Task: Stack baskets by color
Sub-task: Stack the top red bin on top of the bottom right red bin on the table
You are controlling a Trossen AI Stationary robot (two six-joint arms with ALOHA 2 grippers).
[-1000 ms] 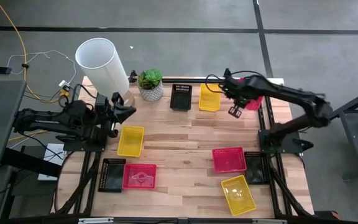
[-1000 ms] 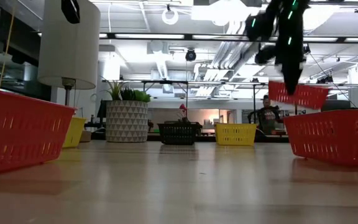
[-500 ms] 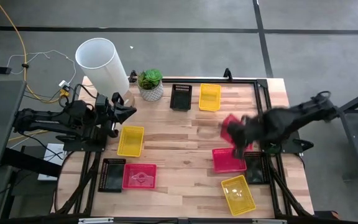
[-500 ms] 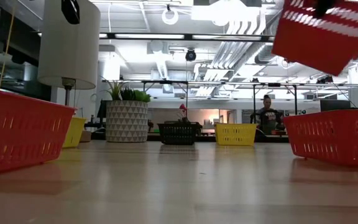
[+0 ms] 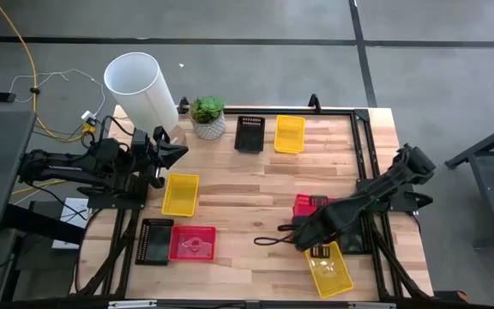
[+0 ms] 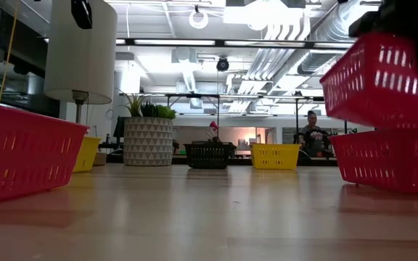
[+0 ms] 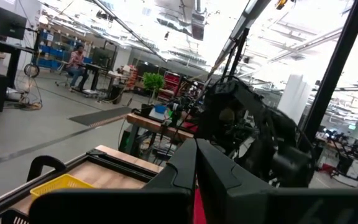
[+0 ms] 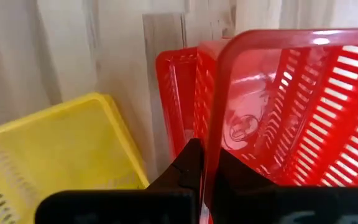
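The right arm is stretched low across the table's right half, its wrist angled down, and the right gripper (image 8: 202, 163) is clamped on the rim of a red basket (image 8: 291, 106). The left arm is folded at the table's left edge, the left gripper (image 5: 171, 152) closed and empty.

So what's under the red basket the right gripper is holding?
Another red basket sits on the table directly below the held red basket, still apart. The right gripper pinches its rim; the lower basket's inside is hidden.
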